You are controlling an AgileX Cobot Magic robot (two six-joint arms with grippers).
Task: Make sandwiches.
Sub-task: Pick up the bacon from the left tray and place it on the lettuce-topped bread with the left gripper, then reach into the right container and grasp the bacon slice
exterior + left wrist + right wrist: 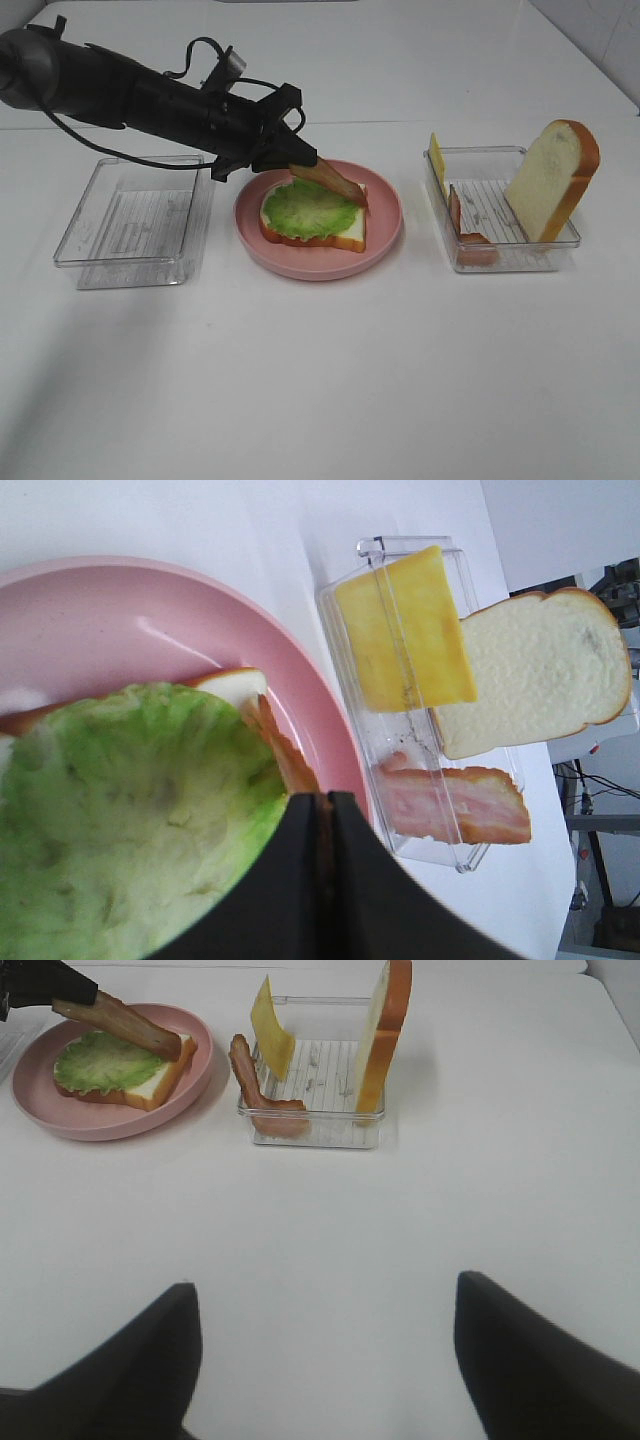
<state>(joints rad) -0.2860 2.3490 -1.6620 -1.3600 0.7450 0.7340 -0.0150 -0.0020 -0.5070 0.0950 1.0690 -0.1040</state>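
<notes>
On the pink plate (pixel 386 232) lies one bread slice (pixel 345 235) topped with a green lettuce leaf (pixel 305 208). My left gripper (pixel 298 160) is shut on a brown bacon strip (pixel 335 182), which slants down onto the far right of the lettuce. In the left wrist view the shut fingertips (pixel 300 825) pinch the strip (pixel 285 755) just over the leaf (pixel 130 810). The right clear tray (pixel 500 252) holds a second bread slice (pixel 553 180), a yellow cheese slice (pixel 437 160) and another bacon strip (pixel 460 215). My right gripper (pixel 320 1350) stands open over bare table, near the front.
A clear tray (pixel 135 220) with nothing in it stands left of the plate, under the left arm. White table surrounds everything. In the right wrist view the right tray (pixel 312 1130) is straight ahead, the plate (pixel 40 1110) off to one side.
</notes>
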